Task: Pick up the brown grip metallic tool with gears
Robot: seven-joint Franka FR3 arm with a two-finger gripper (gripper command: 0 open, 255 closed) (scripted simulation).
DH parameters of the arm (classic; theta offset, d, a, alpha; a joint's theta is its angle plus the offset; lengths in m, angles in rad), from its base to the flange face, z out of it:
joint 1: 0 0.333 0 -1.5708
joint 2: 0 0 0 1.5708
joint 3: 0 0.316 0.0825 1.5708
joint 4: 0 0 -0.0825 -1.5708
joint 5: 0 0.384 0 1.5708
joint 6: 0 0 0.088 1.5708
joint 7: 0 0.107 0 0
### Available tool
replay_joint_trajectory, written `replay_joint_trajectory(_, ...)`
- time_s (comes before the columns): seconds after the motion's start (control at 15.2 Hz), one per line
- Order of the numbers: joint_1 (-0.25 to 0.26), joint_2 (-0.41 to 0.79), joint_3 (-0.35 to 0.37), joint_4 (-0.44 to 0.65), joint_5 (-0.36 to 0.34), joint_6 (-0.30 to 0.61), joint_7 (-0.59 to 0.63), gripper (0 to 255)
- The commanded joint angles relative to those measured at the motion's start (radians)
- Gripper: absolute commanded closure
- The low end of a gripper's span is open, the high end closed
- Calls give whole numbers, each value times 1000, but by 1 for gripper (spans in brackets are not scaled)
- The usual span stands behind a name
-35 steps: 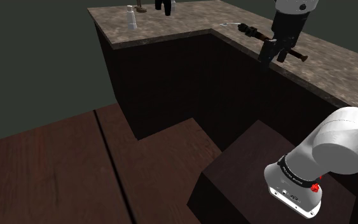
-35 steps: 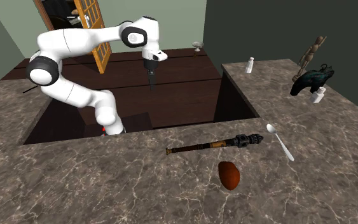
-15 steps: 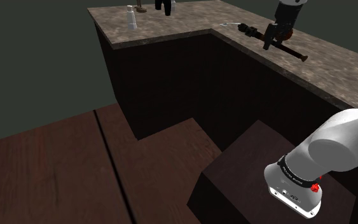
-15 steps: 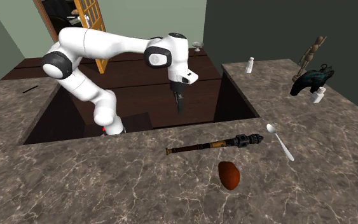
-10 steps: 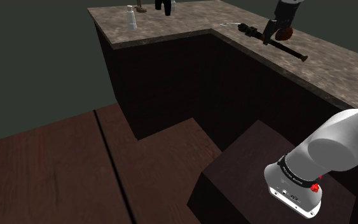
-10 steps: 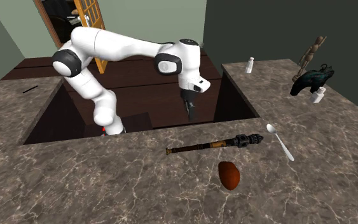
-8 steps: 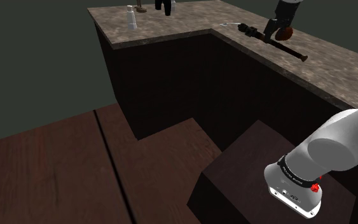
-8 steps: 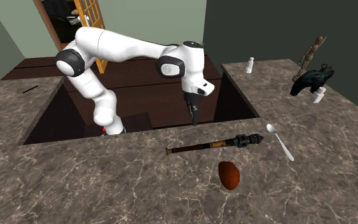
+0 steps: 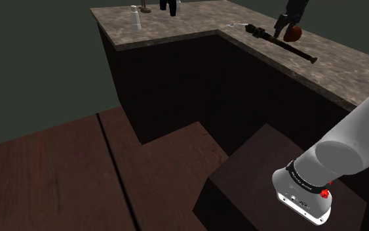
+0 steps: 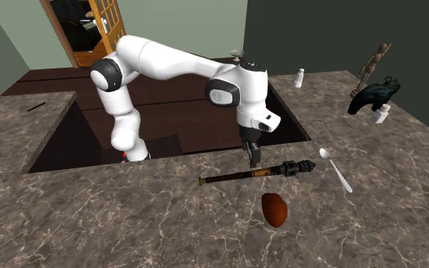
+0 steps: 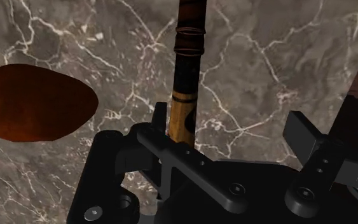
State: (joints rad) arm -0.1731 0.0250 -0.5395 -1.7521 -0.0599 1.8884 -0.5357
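Hand spread, holding nothing, hovers at the worktop edge just above the tool. Tool lies flat on the worktop, shaft under the hand, off-centre beside one finger. Geared head points toward the spoon.

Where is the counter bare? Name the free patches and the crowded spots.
Free: the marble counter from the thin end of the geared tool toward the second exterior view's left, and the strip between the spoon and the black figurine. Crowded: around that tool, with the end effector over it and the brown ovoid close by.
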Motion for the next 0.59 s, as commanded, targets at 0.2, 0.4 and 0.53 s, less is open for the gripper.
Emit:
replay_joint_trajectory(0.2,-45,124,-24,102,86,19,-80,0)
replay_joint_trajectory(0.4,-44,125,-23,62,86,59,-79,0)
replay_joint_trajectory(0.53,-43,127,-23,38,87,85,-79,0)
